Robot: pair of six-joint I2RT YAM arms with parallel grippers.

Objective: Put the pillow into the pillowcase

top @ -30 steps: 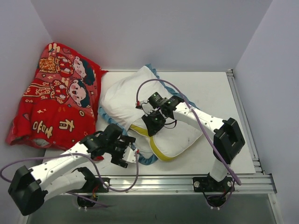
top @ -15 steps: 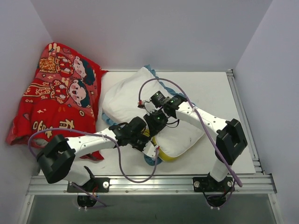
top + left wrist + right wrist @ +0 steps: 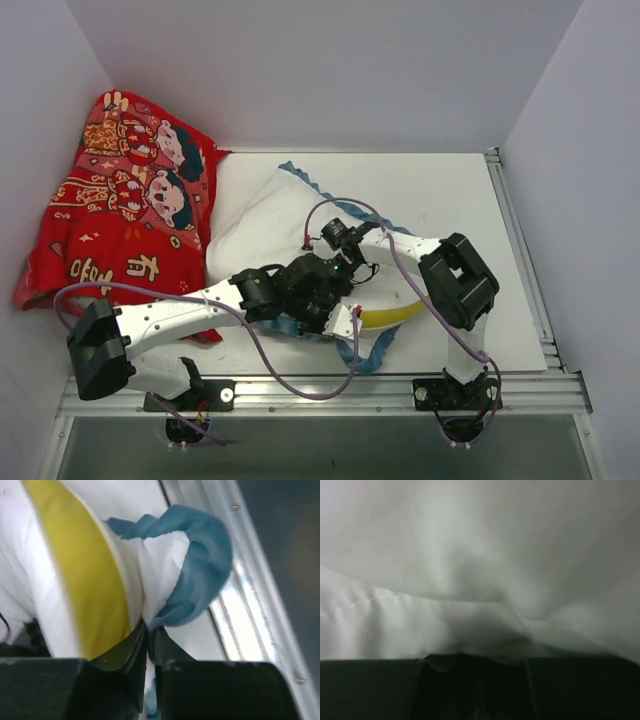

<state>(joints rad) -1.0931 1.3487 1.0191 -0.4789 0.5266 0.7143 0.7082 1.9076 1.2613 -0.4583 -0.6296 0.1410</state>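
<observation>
Top view. Both arms reach in over the table (image 3: 470, 200) and meet at the bedding in its middle. The left gripper (image 3: 340, 318) sits at the near edge of the bundle. The pillow (image 3: 392, 315) shows as a yellow-edged white corner just to that gripper's right, touching it. The pillowcase (image 3: 265, 215) spreads white beyond and to the left of both grippers. Its blue ruffled trim (image 3: 298, 177) runs along the far edge, and another loop of it lies just nearward of the left gripper. The right gripper (image 3: 333, 265) is just beyond the left one, close against it and largely hidden by the left wrist; its jaws cannot be read here. A red cartoon cloth (image 3: 120, 220) lies well off to the left gripper's left.

Left wrist view. The dark fingers (image 3: 100, 690) are pressed together to a thin slit, pinching the pillowcase edge, white cloth with blue ruffle rising from the tips. The pillow's yellow band runs up left of the tips, touching the left finger. The table's metal rail (image 3: 250, 610) passes to the right.

Right wrist view. White cloth fills everything ahead of the fingers. The jaws are drawn together, and a small fold dips down at their tips. I cannot tell whether this is the pillow or the case's white inside.
</observation>
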